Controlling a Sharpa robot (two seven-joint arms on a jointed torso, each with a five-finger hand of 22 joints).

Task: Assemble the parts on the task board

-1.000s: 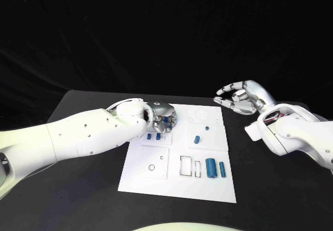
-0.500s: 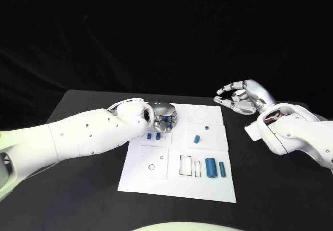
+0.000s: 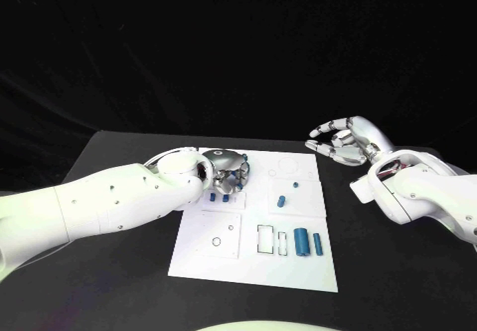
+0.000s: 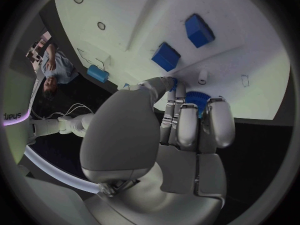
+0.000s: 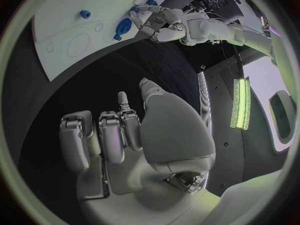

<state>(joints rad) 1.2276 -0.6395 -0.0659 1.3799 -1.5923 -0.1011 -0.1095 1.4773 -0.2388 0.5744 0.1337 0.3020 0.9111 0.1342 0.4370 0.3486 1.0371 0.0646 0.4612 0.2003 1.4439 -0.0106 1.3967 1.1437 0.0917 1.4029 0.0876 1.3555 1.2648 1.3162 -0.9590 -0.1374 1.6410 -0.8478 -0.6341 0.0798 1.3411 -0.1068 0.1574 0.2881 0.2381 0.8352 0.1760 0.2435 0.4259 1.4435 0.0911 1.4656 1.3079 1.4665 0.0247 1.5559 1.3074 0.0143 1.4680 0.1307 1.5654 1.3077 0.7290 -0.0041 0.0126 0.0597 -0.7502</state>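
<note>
Task board [image 3: 298, 269]: matt white, smooth, plastic-like. Parts [image 3: 301, 242]: blue, smooth, looks like plastic w/ slight sheen. Left hand [image 3: 231, 169] & right hand [image 3: 341, 142]: silver, glossy, metal-look. Table [image 3: 119, 276]: matt black.

Black table [image 3: 119, 148] under the white plate, dark backdrop behind its far edge

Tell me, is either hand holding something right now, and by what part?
The left hand grips a small blue part in its fingertips over the task board; which part of it is pinched cannot be told. The right hand holds nothing.
</note>
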